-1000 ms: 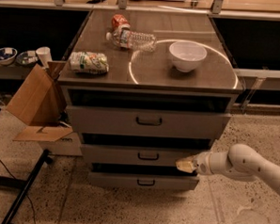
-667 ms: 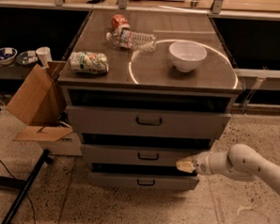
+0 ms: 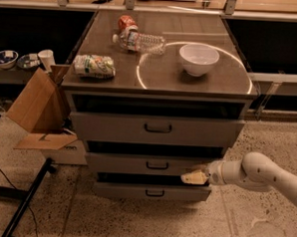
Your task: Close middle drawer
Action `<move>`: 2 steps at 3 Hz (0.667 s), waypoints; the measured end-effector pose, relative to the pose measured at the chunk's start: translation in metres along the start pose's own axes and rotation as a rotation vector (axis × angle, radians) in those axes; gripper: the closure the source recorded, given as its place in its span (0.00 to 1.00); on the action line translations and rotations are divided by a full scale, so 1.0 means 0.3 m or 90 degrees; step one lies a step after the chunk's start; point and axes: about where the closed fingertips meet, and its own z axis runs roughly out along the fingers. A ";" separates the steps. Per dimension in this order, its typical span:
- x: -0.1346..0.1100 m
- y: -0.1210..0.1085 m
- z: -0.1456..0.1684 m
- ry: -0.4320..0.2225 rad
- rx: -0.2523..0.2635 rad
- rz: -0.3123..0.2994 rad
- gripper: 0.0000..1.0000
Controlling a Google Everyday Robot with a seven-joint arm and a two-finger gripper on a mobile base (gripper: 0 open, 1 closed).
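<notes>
The middle drawer (image 3: 136,164) is the grey low-fronted drawer with a small dark centre handle, second of the cabinet's three. Its front stands a little forward of the cabinet body, set back from the taller top drawer (image 3: 123,127). My gripper (image 3: 194,177) comes in from the right on a white arm (image 3: 265,176). Its pale tip is at the right end of the middle drawer's front, at the lower edge.
The bottom drawer (image 3: 129,191) sits just under the gripper. On the cabinet top lie a white bowl (image 3: 198,59), a plastic bottle (image 3: 141,42), a can (image 3: 126,23) and a snack bag (image 3: 94,66). A cardboard box (image 3: 36,109) and a black stand leg (image 3: 24,201) are on the left.
</notes>
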 end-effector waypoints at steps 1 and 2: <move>0.000 0.000 0.000 0.000 0.000 0.000 0.00; 0.000 0.000 0.000 0.000 0.000 0.000 0.00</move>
